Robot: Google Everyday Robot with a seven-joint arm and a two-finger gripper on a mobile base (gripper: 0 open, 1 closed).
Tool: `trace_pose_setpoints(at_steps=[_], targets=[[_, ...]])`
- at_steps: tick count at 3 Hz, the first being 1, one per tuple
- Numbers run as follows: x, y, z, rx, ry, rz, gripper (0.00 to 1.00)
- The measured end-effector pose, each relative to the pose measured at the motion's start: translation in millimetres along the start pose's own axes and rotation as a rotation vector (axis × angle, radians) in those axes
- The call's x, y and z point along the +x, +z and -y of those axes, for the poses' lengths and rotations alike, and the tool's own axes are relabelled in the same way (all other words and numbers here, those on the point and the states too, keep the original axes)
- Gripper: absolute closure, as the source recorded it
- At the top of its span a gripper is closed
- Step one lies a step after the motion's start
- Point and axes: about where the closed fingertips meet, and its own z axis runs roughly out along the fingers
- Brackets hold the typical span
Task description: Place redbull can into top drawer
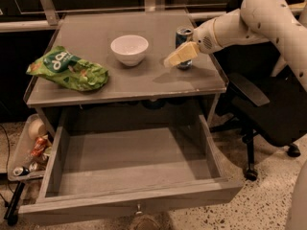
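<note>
The redbull can (pixel 183 34) stands upright on the grey tabletop (pixel 144 83) near its right edge, to the right of the white bowl. My gripper (pixel 179 56) reaches in from the right on the white arm and sits at the can's lower half, covering its front. The can's silver top and blue upper part show above the gripper. The top drawer (pixel 134 202) is pulled wide open below the tabletop. Its inside is bare and a small knob sits at its front centre.
A white bowl (pixel 129 49) sits at the table's middle and a green chip bag (pixel 69 70) at its left. A tray of trash and crushed cans (pixel 29 150) hangs low at the left. A black office chair (pixel 268 109) stands to the right.
</note>
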Motion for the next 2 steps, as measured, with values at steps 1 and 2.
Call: trace_pose_setpoints(at_steps=[1,2], targets=[[-0.5,0.7,-0.2,-0.001,0.0,0.001,0.17],[-0.5,0.7,-0.2,-0.001,0.0,0.001,0.4]])
